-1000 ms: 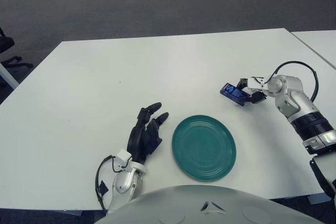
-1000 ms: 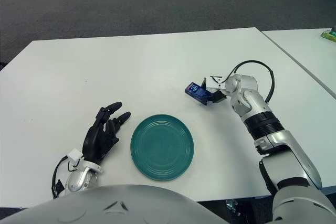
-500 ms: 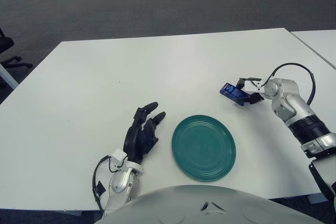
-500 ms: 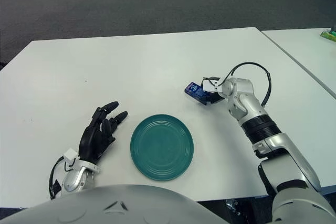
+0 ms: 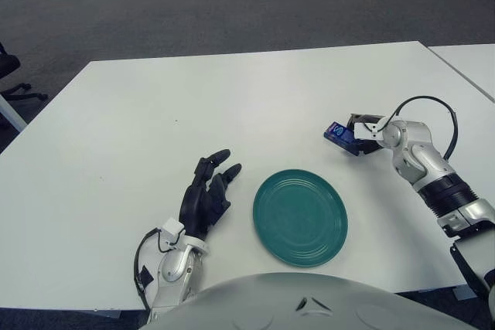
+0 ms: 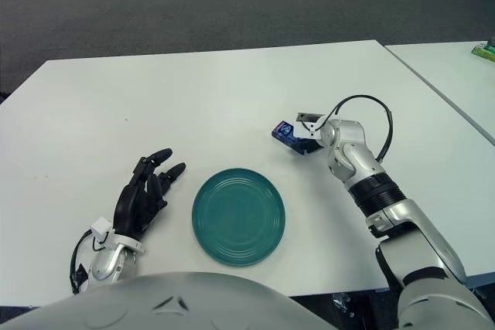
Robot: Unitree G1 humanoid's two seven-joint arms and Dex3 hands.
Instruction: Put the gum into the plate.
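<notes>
The right hand [image 5: 363, 133] is out over the white worktop [image 5: 193, 113], beyond the far right edge of the green plate [image 5: 300, 217]. Its dark fingers [image 5: 357, 121] are open around the gum [image 5: 340, 136], a small blue pack that sticks out from the hand toward the robot's left. The pack is tilted, its left end showing a bit of white print, and most of its body is clear of the fingers; only its right end is between them. The pack rests on the worktop. The gum is near the plate but apart from it, past the rim on the far right side, and nothing lies in the plate.

The left hand [image 5: 206, 197] shows near the front edge of the worktop, just left of the plate. Its black fingers [image 6: 160, 156] are spread loosely, pointing away from the robot, and hold nothing. It does not touch the plate.

A black cable [image 5: 427, 110] loops above the right wrist.
</notes>
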